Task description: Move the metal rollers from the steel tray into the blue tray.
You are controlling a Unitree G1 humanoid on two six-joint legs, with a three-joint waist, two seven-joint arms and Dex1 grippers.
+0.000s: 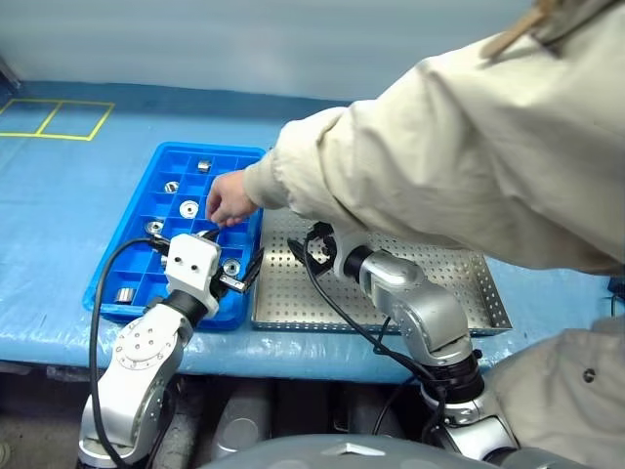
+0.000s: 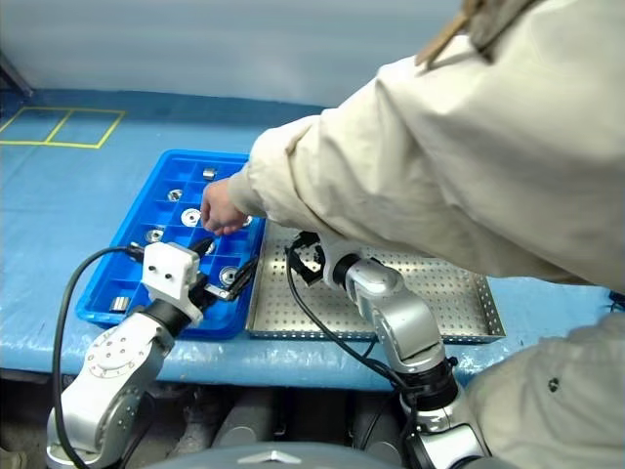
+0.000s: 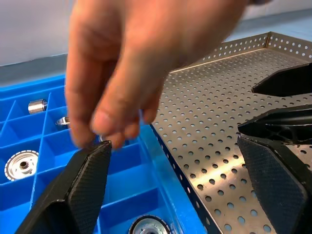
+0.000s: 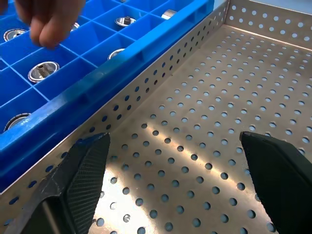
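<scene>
Blue cloth covers your table [image 1: 59, 205], and a person in a beige jacket [image 1: 469, 147] leans across it, their hand [image 1: 230, 198] over the blue tray [image 1: 146, 200]. Your steel tray [image 1: 459, 278] sits just beside it on the right, rims touching — its perforated floor looks bare. Your left gripper [image 1: 237, 272] hangs at the blue tray's near right corner, your right gripper [image 1: 311, 246] over the steel tray's left part — both jaws spread wide, empty. Metal rollers [image 1: 188, 208] lie in separate blue compartments.

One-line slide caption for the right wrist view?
Open right claw over the bare perforated steel tray, while a person's hand reaches over rollers in the adjacent blue tray.
</scene>
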